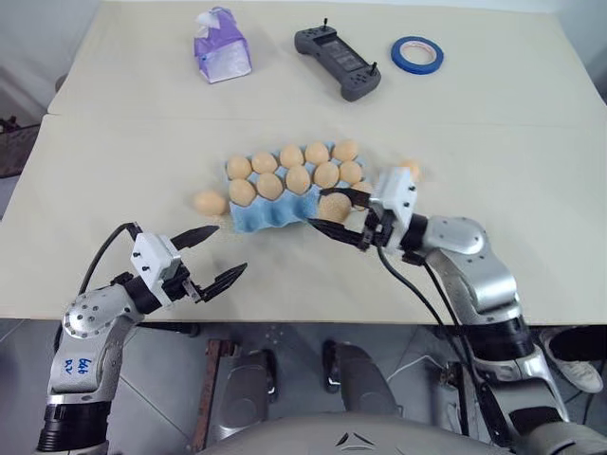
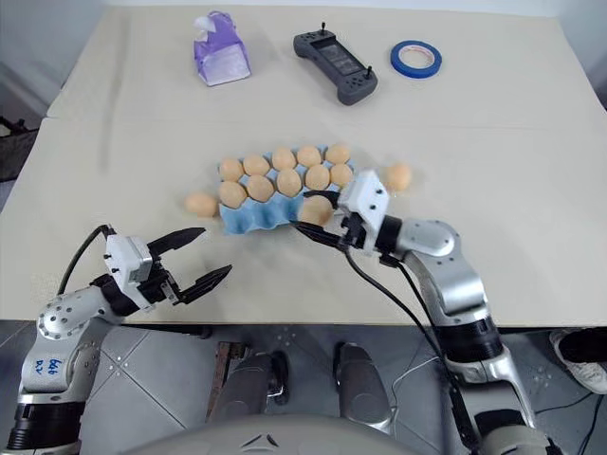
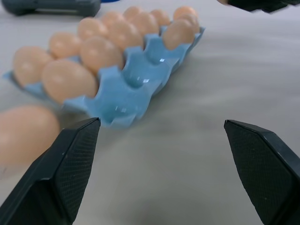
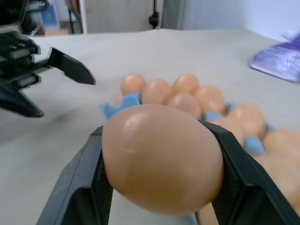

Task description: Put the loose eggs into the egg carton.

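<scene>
The light blue egg carton (image 1: pixel 273 216) lies mid-table with most cups filled with tan eggs; some near-row cups (image 3: pixel 140 79) are bare. My right gripper (image 1: pixel 338 210) is shut on one egg (image 4: pixel 161 157), held just above the carton's near right corner. One loose egg (image 1: pixel 210 202) rests on the table beside the carton's left end, another loose egg (image 1: pixel 410 170) past its right end. My left gripper (image 1: pixel 230 248) hangs open and empty near the table's front edge, pointing toward the carton (image 3: pixel 126 91) and the left loose egg (image 3: pixel 26 133).
At the back of the table stand a purple tissue pack (image 1: pixel 222 45), a black controller (image 1: pixel 339 60) and a blue tape roll (image 1: pixel 417 55). A seam (image 1: pixel 142 118) crosses the table behind the carton. The front edge (image 1: pixel 313 320) runs just under both arms.
</scene>
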{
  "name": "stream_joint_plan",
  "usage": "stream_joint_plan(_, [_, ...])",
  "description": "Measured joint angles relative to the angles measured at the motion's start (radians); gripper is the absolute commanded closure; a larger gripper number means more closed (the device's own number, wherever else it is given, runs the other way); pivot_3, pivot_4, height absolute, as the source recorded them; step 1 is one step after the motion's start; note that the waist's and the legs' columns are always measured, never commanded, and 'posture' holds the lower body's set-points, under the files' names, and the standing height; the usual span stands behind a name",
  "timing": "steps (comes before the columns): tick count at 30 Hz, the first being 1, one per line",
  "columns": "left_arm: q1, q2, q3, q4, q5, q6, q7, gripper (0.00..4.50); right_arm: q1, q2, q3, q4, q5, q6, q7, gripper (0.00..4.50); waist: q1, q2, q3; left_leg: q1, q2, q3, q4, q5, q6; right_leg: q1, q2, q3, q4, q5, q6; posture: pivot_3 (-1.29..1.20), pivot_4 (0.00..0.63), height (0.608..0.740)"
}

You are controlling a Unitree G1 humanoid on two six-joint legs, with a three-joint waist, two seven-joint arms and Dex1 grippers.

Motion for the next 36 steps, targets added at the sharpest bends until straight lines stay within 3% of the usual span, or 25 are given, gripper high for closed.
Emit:
stream_joint_plan(4, [0.006,-0.004,0.004,-0.014,0.000,0.000,0.017,0.00,-0.090,0.048,0.044,0.138,-0.077,-0.020,-0.030,2.24,-0.001,0.000,0.000,-0.001,-0.001,0.000,0.000,-0.001,0.000,0.000,-0.001,0.000,-0.001,0.000,0.000,0.00,0.150,0.740])
stream_joint_plan(11, [0.032,-0.011,0.005,-0.049,0.000,0.001,0.043,0.00,-0.108,0.085,0.061,0.215,-0.102,-0.020,-0.034,0.05,-0.006,0.000,0.000,-0.001,0.000,0.001,-0.001,-0.001,0.000,-0.002,-0.001,-0.003,0.000,0.000,0.000,0.00,0.150,0.740])
stream_joint_plan(18, [0.030,-0.010,0.002,-0.067,-0.001,0.016,0.043,0.00,-0.021,0.023,0.004,0.064,-0.034,0.024,-0.003,0.05,-0.001,0.000,0.000,-0.001,0.000,0.000,-0.001,-0.001,0.000,-0.001,-0.001,-0.003,-0.001,0.000,0.000,0.00,0.150,0.740])
stream_joint_plan(24, [-0.049,0.009,-0.035,-0.067,-0.014,0.057,-0.001,0.00,0.192,-0.094,-0.199,-0.070,0.028,0.005,-0.030,0.05,0.003,0.000,0.000,-0.001,0.000,0.001,-0.001,-0.003,-0.002,0.000,-0.001,-0.003,-0.002,0.000,0.000,0.00,0.150,0.740])
stream_joint_plan(30, [-0.170,0.001,-0.119,-0.026,-0.017,0.075,-0.049,0.00,0.395,-0.174,-0.453,0.032,0.010,-0.175,-0.089,0.05,0.001,0.000,0.000,0.001,0.000,0.003,0.000,-0.001,0.001,0.002,0.001,-0.001,0.000,0.000,0.000,0.00,0.150,0.740])
stream_joint_plan(36, [-0.272,-0.014,-0.189,0.062,-0.014,0.072,-0.106,0.00,0.477,-0.172,-0.509,0.185,-0.018,-0.302,-0.118,0.05,-0.003,0.000,0.000,0.004,0.001,0.005,0.001,0.001,0.001,0.003,0.004,0.002,0.003,0.000,0.001,0.00,0.150,0.740])
